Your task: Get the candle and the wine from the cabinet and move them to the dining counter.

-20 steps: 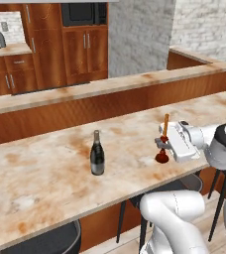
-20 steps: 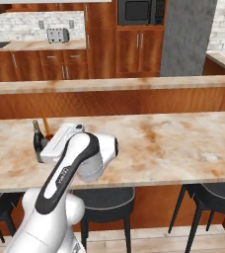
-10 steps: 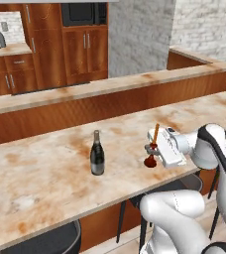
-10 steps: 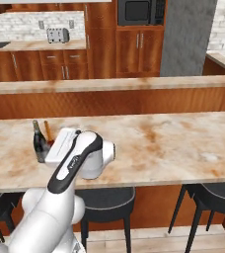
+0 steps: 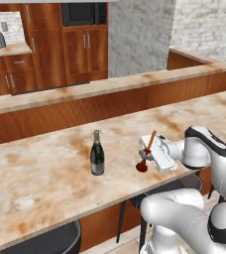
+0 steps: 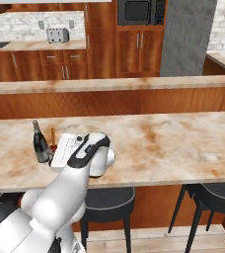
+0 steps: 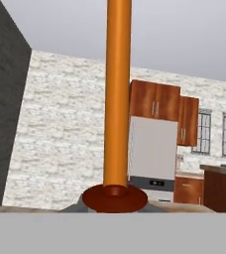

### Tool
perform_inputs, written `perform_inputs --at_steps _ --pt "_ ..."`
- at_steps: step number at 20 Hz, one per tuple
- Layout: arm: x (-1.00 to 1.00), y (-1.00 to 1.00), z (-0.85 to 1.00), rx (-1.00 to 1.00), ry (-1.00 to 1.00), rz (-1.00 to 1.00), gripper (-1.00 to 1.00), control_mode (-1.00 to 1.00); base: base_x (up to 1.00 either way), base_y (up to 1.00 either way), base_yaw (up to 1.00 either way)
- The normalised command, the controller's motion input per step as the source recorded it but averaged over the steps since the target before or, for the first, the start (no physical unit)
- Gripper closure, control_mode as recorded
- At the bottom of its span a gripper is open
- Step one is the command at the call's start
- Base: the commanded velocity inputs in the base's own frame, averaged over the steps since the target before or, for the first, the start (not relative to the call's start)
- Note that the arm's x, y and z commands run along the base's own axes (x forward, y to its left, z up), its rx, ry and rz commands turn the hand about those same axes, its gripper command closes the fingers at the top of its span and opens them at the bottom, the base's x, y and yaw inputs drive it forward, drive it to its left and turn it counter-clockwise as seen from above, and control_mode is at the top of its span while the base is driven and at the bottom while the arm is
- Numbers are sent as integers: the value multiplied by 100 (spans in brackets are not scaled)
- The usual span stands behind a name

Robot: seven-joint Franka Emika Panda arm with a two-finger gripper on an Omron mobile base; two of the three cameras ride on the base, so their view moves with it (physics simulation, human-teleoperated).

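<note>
My gripper (image 5: 145,158) reaches out sideways over the near edge of the dining counter (image 5: 45,173), its jaws drawn tight on the candle (image 5: 145,157), which leans to the right in the left base view. The orange taper rises from a dark red holder whose flared base sits low over the beige, rust-stained stone; whether the base touches the surface I cannot tell. In the hand view the candle (image 7: 117,104) stands close before the camera, its shaft running up out of the top of the picture, with the round rim of the holder just beneath it.

Beside me on the same counter, to the left in the left base view, the wine (image 5: 97,154) stands upright: dark glass, long narrow neck, pale top. It is near the candle but apart from it. From the right base view the wine (image 6: 40,142) appears at the left, and the thin orange candle (image 6: 53,137) shows just to its right, partly behind my white hand.

Dark stools (image 6: 107,200) are tucked under the counter's wood front. Beyond the counter runs a second, raised ledge (image 5: 110,87) of the same marbled stone. Farther back stand reddish-brown wood cabinets (image 5: 85,49) with silver bar handles, a built-in black microwave (image 6: 137,11), and a toaster (image 6: 57,35) on the far counter.
</note>
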Motion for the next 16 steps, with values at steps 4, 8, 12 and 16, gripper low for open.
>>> perform_inputs --at_steps 4,8,12,16 --pt "30 6 -23 11 0 14 100 -100 0 0 0" --pt "37 14 -16 3 0 13 100 -100 0 0 0" --pt "36 10 -9 0 0 13 100 -100 0 0 0" --pt "20 3 -13 -9 0 8 100 -100 0 0 0"
